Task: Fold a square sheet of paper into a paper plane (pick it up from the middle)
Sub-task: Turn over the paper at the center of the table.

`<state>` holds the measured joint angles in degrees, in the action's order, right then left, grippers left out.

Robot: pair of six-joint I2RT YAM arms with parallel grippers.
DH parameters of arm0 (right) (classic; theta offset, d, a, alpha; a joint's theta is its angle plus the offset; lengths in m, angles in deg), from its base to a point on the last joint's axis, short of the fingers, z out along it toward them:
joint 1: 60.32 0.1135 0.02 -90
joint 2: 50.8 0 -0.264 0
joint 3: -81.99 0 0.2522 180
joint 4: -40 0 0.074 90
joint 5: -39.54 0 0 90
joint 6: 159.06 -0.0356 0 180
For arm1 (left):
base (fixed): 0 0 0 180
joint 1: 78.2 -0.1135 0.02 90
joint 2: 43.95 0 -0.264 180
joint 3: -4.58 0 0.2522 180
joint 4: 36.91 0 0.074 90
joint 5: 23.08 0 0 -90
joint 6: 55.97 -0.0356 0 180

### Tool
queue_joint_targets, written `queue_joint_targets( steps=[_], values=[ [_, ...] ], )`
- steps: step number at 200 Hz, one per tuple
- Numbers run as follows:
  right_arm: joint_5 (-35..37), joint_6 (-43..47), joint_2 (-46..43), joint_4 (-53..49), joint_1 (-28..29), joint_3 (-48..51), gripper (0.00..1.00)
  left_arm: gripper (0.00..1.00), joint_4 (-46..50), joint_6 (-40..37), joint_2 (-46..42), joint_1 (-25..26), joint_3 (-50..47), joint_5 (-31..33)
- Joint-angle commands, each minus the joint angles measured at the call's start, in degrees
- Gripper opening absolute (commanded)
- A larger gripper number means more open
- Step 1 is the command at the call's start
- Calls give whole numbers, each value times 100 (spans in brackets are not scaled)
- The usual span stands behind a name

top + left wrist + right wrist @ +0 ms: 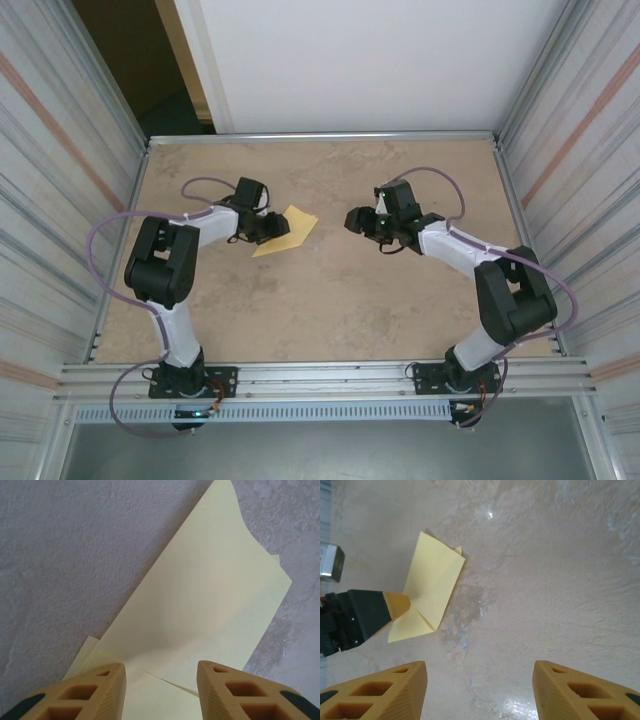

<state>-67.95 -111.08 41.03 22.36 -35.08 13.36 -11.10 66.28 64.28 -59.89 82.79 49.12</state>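
On my left the left arm (165,265) reaches up and inward across the counter (330,300). Its left claw (268,228) sits down on the left end of the paper (293,228). In the left wrist view the two tan fingers (100,690) stand partly apart, with the yellow paper (200,595) running in between them. From the right wrist camera I can see one tan fingertip (397,605) touching the paper's edge. The jaws are not closed flat on the paper. I cannot tell whether the tips are pinching a raised crease or only resting on it.

The paper lies left of centre in the far half of the counter. It is no longer a plain square. A big flap is laid over a lower layer, and slivers of that layer peek out at the near left and the far right of the left wrist view. A fold line runs to a spot just between the fingers, and the flap looks slightly lifted there.

Further right there is a strip of bare counter, then the right claw (356,220), which faces the paper without touching it. In its own camera the fingers (390,690) stand wide apart over bare counter with nothing between them. The paper (430,580) lies ahead of them and to the left. The right arm (500,295) bends back to its base at the near right.
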Motion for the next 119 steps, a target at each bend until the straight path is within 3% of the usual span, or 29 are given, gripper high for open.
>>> queue_joint_targets(
  steps=[1, 32, 77, 119],
  values=[
    [-396, -498, 271, 103, 105, -224, 57, 41, -85, 269, 116, 3, -199, -354],
    [-359, -1168, 470, 95, 289, -163, 56, 38, -366, 990, 2, 236, -483, -637],
    [-338, -1850, 577, 209, 400, 110, 55, 32, -732, 2253, -100, 1005, -745, -421],
    [-307, -2286, 798, 153, 653, 188, 53, 23, -1094, 2957, -190, 1251, -1037, -189]
  ],
)
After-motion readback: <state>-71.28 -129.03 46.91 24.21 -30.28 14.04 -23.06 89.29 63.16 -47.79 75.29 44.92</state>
